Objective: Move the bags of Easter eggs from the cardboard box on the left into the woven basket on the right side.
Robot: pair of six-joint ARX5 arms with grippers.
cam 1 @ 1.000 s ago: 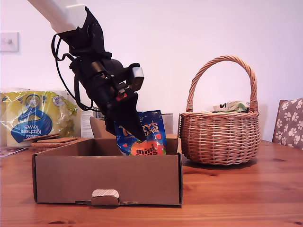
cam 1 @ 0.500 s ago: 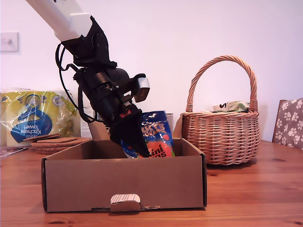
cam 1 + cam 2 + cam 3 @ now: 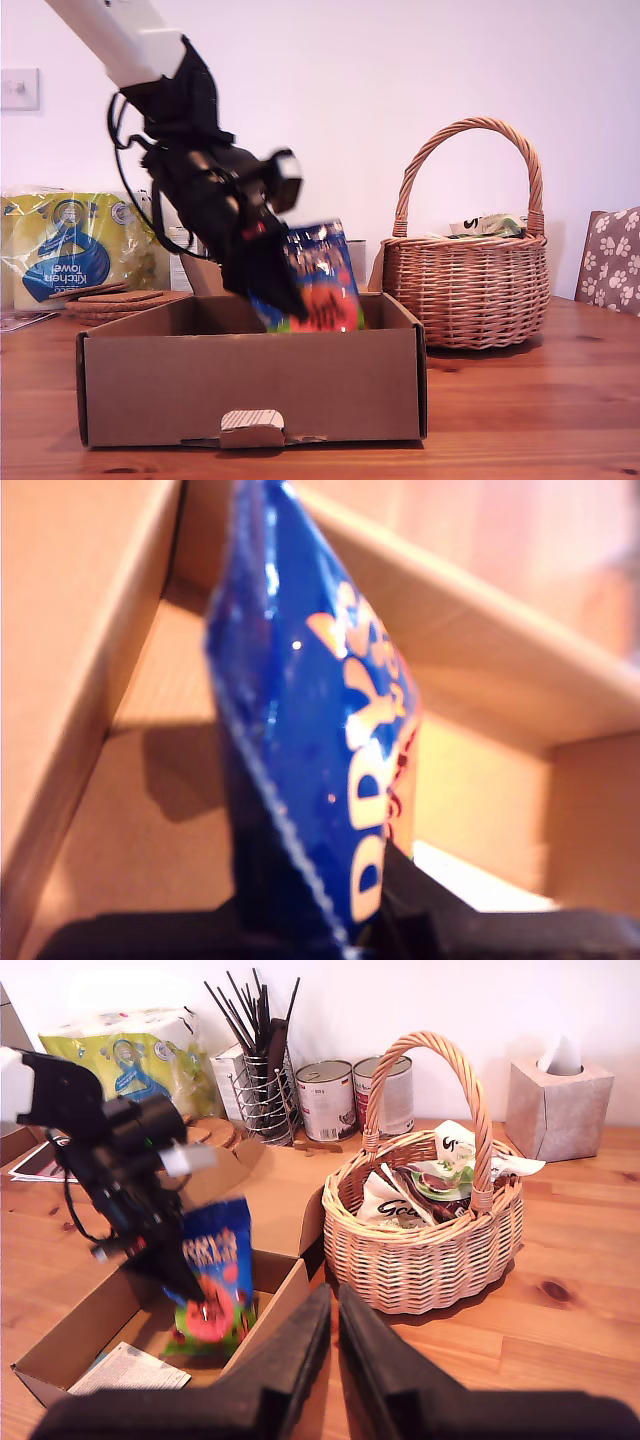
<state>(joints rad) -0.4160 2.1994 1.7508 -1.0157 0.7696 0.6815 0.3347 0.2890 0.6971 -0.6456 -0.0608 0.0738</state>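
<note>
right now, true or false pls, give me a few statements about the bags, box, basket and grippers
1. My first gripper holds the dark blue bag over the cardboard box. True.
2. The woven basket is empty. False: white-green pouches already lie in it.
3. My second gripper is clamped on a bag. False: its jaws are nearly together with nothing between them, above the table beside the basket.
4. In the exterior view, the basket stands to the right of the box. True.
5. The box holds nothing besides the blue bag. False: a flat paper sheet lies on its floor.
</note>
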